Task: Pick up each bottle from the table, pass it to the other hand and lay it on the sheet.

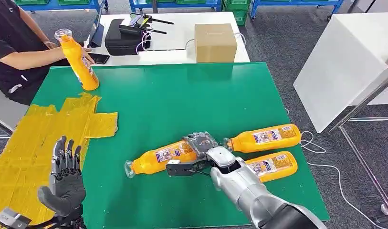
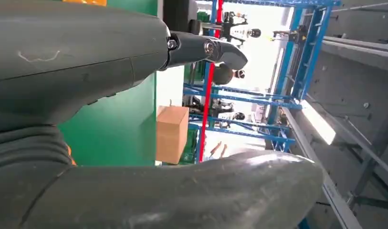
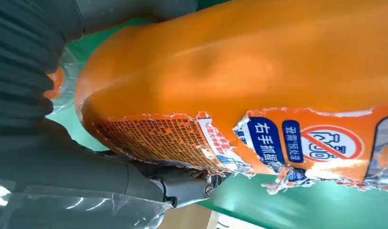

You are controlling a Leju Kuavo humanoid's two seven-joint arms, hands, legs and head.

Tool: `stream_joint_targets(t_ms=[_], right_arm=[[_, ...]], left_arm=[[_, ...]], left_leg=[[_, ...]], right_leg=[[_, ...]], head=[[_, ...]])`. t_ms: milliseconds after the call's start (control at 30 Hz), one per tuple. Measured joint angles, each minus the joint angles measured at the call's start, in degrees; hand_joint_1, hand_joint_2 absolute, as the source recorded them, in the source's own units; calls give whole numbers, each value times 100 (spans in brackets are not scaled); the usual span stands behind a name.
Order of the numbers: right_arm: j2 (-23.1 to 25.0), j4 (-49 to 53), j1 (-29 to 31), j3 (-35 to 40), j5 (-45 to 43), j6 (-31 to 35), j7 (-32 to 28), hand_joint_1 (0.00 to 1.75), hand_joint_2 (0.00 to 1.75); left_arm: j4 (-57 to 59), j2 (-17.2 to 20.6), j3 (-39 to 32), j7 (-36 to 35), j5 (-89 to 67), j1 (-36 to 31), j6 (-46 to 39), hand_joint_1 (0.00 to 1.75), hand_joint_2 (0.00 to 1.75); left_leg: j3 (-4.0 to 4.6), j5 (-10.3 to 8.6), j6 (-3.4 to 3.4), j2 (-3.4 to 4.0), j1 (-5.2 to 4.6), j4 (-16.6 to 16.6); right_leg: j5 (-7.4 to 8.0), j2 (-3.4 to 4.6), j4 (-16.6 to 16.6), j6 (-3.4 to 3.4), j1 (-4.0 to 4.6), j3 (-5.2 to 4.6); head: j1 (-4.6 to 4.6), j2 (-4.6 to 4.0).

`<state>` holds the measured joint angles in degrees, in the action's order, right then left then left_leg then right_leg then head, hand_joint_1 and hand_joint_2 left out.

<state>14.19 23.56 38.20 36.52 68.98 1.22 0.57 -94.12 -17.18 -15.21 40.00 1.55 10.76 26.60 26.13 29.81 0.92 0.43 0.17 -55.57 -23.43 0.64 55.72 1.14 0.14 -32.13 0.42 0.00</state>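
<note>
The right hand point(image 1: 197, 155) grips the base end of an orange bottle point(image 1: 158, 158) lying on the green table point(image 1: 192, 95), neck pointing away toward the left hand; the close wrist cam shows fingers wrapped under its torn label. Just beside the right hand, on its outer side, lie two more bottles: one point(image 1: 264, 137) touching or nearly touching the wrist, another point(image 1: 273, 167) partly behind the forearm, so both crowd that arm. The left hand point(image 1: 65, 179) is well apart, fingers straight and spread, holding nothing, above the yellow sheet point(image 1: 34, 138). Far across the table a fourth bottle point(image 1: 78, 59) stands upright near the table edge, a person's arm behind it. Beyond: white desk w/ cardboard box point(image 1: 214, 42), black case point(image 1: 122, 36), blue shelving, grey carpet floor.
</note>
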Motion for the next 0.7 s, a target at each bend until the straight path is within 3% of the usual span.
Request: stream_joint_targets(t_ms=[133,333,367,467,600,700], right_arm=[[0,26,-108,-49,-392,487,-143,175,175],[7,630,-729,-405,-1058,1202,-516,175,175],[9,700,-785,-450,-1075,1217,-520,175,175],[-2,930,-965,-540,-1147,1354,-518,175,175],[-120,1887,-1545,-756,-1314,1644,-220,175,175],[-247,2512,-1909,-929,-1436,1659,-151,175,175]], left_arm=[[187,0,33,0,61,7,170,0,0],[245,-142,11,0,120,169,249,0,0],[245,-157,4,0,120,193,256,0,175],[238,-179,-2,0,184,228,181,0,175],[-243,-203,-55,2,556,475,-1175,0,175],[-593,-205,-140,2,785,641,-1412,0,175]], left_leg=[[0,0,0,0,0,0],[24,-1,0,-7,2,0],[25,-1,0,-7,2,0],[31,-1,0,-6,2,0],[44,0,1,-7,5,0],[57,0,1,-13,4,0]], right_leg=[[0,0,0,0,0,1],[0,-5,1,0,0,-20],[0,-6,1,0,0,-20],[0,-5,1,0,0,-21],[-1,-6,1,0,-1,-39],[-1,-10,0,0,-2,-48]], head=[[2,0],[2,0],[0,0],[0,0],[0,0],[0,0]])
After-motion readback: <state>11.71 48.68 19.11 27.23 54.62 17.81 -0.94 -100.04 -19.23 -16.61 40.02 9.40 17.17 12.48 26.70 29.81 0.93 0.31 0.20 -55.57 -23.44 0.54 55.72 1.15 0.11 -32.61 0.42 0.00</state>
